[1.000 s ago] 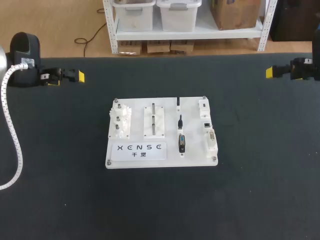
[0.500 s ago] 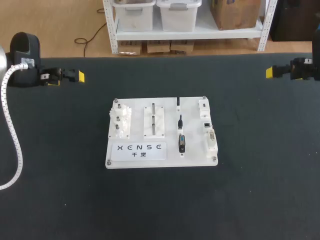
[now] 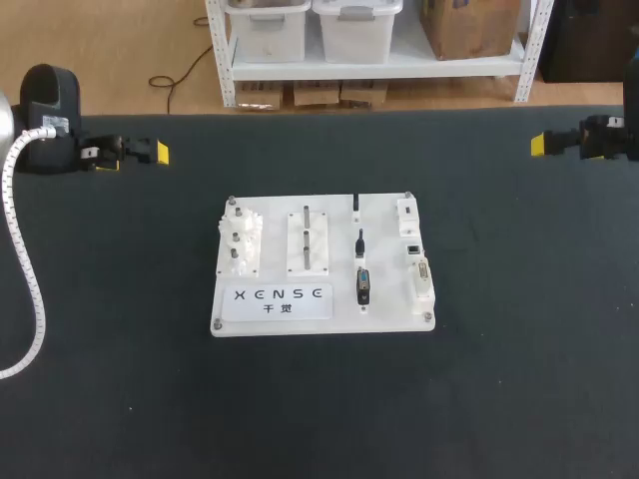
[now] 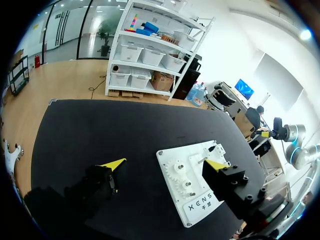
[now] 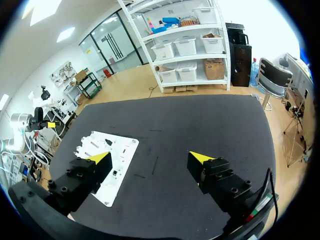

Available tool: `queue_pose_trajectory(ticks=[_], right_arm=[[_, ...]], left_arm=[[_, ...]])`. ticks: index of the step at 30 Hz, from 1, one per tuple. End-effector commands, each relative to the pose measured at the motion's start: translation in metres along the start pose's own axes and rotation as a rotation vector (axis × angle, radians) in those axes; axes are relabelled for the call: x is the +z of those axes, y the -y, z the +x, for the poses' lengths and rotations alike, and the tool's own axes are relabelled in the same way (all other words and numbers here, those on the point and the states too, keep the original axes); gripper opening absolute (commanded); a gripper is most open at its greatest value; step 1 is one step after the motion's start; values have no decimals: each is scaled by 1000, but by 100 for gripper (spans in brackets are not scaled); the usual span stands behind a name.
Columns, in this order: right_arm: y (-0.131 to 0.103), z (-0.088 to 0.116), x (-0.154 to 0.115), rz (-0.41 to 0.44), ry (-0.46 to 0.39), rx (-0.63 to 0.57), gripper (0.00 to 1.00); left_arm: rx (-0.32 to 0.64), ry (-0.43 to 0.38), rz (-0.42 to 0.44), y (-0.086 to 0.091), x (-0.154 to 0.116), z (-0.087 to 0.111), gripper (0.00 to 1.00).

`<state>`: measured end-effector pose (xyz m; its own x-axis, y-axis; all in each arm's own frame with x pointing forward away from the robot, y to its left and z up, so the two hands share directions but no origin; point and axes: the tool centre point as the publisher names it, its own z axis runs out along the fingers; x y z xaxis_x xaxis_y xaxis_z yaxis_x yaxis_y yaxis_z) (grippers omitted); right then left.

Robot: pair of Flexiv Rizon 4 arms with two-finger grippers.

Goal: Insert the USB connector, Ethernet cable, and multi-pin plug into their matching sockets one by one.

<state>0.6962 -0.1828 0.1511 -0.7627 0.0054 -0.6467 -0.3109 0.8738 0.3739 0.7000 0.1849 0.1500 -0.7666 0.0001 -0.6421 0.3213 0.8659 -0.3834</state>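
Note:
A white practice board (image 3: 322, 317) lies at the table's middle. Down its middle-right run three black plugs: a thin USB connector (image 3: 355, 205), a small Ethernet plug (image 3: 359, 242) and a wider multi-pin plug (image 3: 363, 286). The matching white sockets (image 3: 413, 249) stand in a column along the board's right edge. My left gripper (image 3: 135, 157) hangs open and empty at the far left, well away from the board (image 4: 197, 210). My right gripper (image 3: 544, 144) is at the far right, also open and empty. The board (image 5: 125, 147) lies off to its left.
White gears (image 3: 240, 244) and a block with two pegs (image 3: 308, 241) fill the board's left half. A white spiral-wrapped cable (image 3: 25, 269) from my left arm trails over the table's left side. Dark matting covers the table around the board.

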Motion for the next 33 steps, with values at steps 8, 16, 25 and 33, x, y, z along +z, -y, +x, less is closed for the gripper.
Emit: queue_pose_trajectory(ticks=[8,16,25,33], right_arm=[[1,0,1,-4,1,-2,100],[1,0,1,-4,1,-2,100],[-32,-5,39,143,-137,-10,100],[-91,-4,94,231,-229,-60,100]], left_arm=[[0,0,0,0,0,0,100],[0,0,0,0,0,0,100],[0,0,0,0,0,0,100],[0,0,0,0,0,0,100]])
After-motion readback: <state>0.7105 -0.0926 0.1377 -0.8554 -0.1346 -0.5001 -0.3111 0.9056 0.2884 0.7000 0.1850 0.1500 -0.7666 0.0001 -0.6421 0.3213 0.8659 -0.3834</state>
